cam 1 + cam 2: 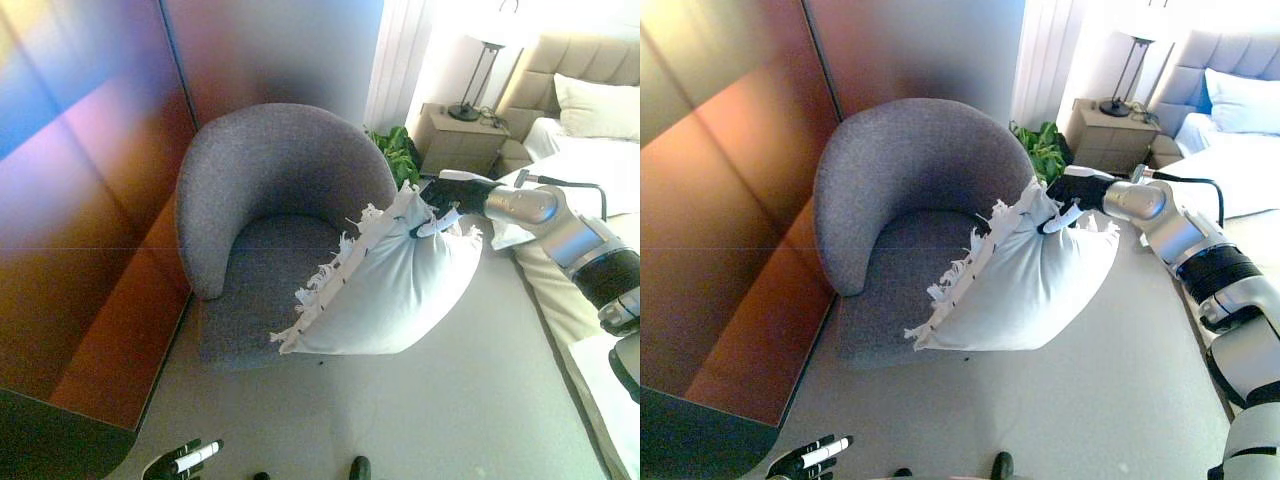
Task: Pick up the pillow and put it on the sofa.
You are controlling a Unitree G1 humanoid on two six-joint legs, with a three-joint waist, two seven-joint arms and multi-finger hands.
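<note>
A pale blue-white pillow (395, 290) with a white fringe hangs in the air at the front right edge of the grey round armchair (265, 190), which stands against the wall. My right hand (445, 205) is shut on the pillow's top edge and holds it up, the lower fringe reaching over the seat edge. The pillow (1025, 285) and right hand (1072, 203) also show in the right eye view. My left hand (180, 460) hangs low at the bottom left, fingers relaxed and empty.
A reddish-brown wall panel (80, 200) runs along the left. A green plant (397, 150), a wooden nightstand (460, 140) with a lamp (480, 70), and a bed (590, 130) with a white pillow stand at the back right. Pale floor (400, 420) lies in front.
</note>
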